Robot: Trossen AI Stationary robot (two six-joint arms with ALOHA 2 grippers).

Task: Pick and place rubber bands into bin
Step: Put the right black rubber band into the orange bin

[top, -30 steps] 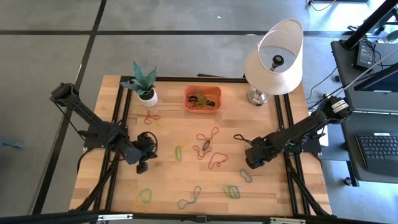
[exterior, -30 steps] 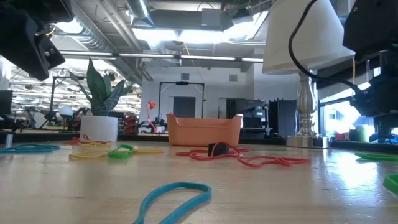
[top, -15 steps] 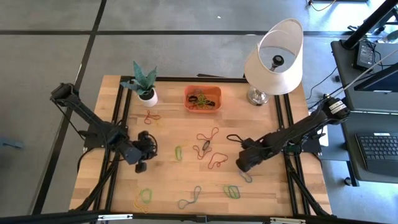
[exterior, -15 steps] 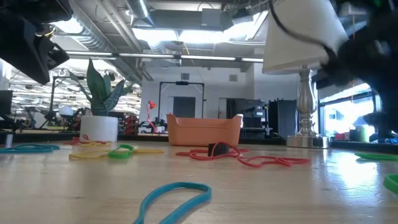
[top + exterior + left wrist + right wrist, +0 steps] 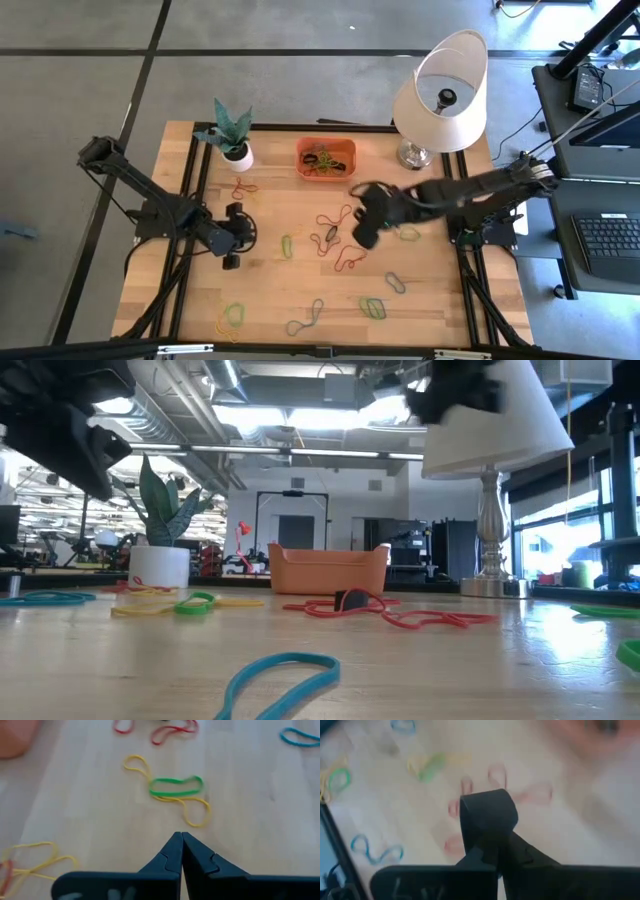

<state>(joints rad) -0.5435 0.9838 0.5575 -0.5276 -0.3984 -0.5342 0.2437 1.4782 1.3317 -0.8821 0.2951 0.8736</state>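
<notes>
Though motion blur smears the right gripper (image 5: 362, 226) at the frame's centre, its fingers sit together on a black rubber band (image 5: 487, 812); the left gripper (image 5: 181, 851), centre-left, is pressed together with nothing between its fingers. Coloured rubber bands (image 5: 334, 216) litter the wooden table (image 5: 270, 290), more inside the orange bin (image 5: 325, 159) at upper centre.

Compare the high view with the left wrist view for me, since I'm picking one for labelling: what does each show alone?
Only the high view shows the bin, the lamp, the plant pot and the right end effector. Only the left wrist view shows the left end effector shut, its fingertips together. Both share the wooden table and the green rubber band crossing a yellow one.
</notes>
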